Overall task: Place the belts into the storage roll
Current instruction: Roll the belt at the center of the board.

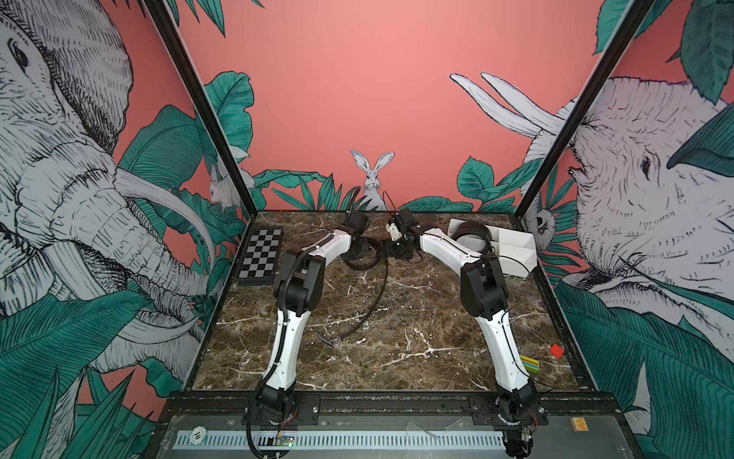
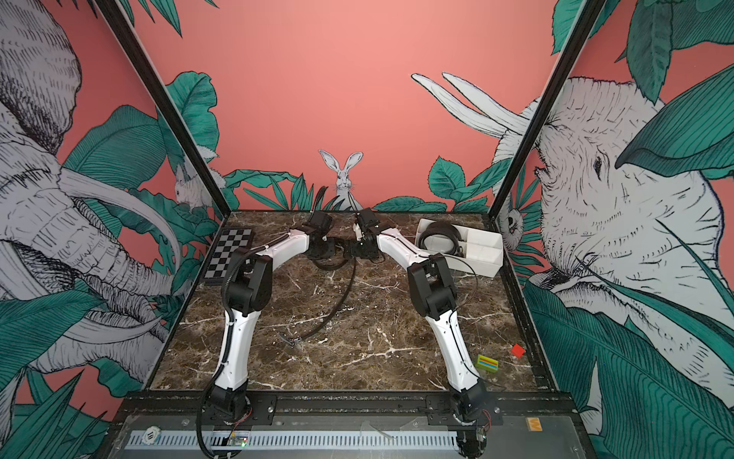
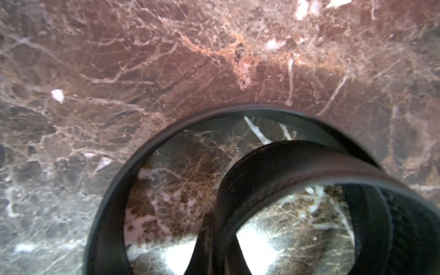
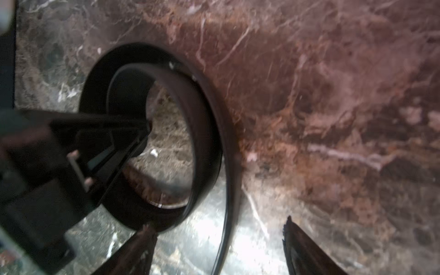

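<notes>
1. Left gripper is pinched shut, apparently on the inner turn of a black stitched belt coil. The right gripper stands spread wide beside that coil, holding nothing.
2. A brown veined marble tabletop carries everything.
3. A white plastic divided tray sits at two o'clock, well apart from both grippers.
4. One wound black belt already lies in the tray's end compartment nearest the table's middle.
5. The gripped coil sits at twelve o'clock, and its loose tail runs toward six o'clock to a small metal buckle.
6. This looks like the winding step. Next, I'd say, the tail needs gathering in before the coil goes to a free compartment.
</notes>
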{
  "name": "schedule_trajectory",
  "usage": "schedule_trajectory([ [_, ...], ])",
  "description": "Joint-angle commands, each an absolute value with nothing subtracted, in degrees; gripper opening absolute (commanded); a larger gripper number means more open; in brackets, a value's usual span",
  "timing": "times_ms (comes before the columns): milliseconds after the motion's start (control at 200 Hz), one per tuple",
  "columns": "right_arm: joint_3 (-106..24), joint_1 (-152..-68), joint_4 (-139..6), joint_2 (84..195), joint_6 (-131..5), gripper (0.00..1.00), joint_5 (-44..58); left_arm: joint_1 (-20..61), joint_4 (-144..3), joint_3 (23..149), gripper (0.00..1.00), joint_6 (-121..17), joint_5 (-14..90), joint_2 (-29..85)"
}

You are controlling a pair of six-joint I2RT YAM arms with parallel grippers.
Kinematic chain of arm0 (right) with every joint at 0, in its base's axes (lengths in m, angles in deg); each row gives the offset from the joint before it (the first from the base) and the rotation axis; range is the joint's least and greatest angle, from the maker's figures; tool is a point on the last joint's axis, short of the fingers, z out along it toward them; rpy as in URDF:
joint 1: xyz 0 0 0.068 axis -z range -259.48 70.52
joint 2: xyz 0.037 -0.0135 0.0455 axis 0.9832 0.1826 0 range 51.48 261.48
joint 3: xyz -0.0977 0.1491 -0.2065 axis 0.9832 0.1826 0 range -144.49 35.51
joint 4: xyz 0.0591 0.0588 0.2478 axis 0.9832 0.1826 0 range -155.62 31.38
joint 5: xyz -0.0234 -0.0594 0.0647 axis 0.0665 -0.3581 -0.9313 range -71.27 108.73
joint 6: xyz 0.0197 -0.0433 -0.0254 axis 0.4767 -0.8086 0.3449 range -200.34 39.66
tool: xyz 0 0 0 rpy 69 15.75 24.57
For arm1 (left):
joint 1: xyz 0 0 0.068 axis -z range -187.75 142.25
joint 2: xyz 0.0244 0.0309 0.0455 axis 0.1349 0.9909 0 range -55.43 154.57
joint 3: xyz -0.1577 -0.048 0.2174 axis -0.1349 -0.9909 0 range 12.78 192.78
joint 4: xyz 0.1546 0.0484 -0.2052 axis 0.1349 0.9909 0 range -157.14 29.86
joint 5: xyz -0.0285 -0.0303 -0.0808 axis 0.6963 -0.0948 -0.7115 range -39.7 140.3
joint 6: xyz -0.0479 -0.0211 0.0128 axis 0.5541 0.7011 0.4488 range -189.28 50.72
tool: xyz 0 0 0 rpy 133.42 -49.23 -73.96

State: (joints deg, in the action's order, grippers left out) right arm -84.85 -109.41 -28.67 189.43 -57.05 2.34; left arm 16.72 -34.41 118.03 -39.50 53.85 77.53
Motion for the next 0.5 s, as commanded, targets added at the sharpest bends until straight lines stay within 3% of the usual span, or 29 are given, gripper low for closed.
schedule_trajectory([
  [0,-89.3,-109.3,-26.0,192.1,-58.8,0.83,4.3,17.4,-21.7,111.9,0.00,-39.2,54.4,80.2],
  [105,-92.2,-109.4,-26.0,194.6,-58.0,0.80,3.1,17.5,-22.0,110.2,0.00,-38.8,54.5,79.1],
  [365,-85.0,-109.9,-31.4,192.2,-56.0,0.48,0.5,17.4,-21.7,111.5,0.00,-39.1,54.6,79.8],
  [495,-84.3,-110.0,-31.5,192.9,-56.6,0.49,0.0,17.5,-21.3,112.4,0.00,-40.1,53.9,80.6],
])
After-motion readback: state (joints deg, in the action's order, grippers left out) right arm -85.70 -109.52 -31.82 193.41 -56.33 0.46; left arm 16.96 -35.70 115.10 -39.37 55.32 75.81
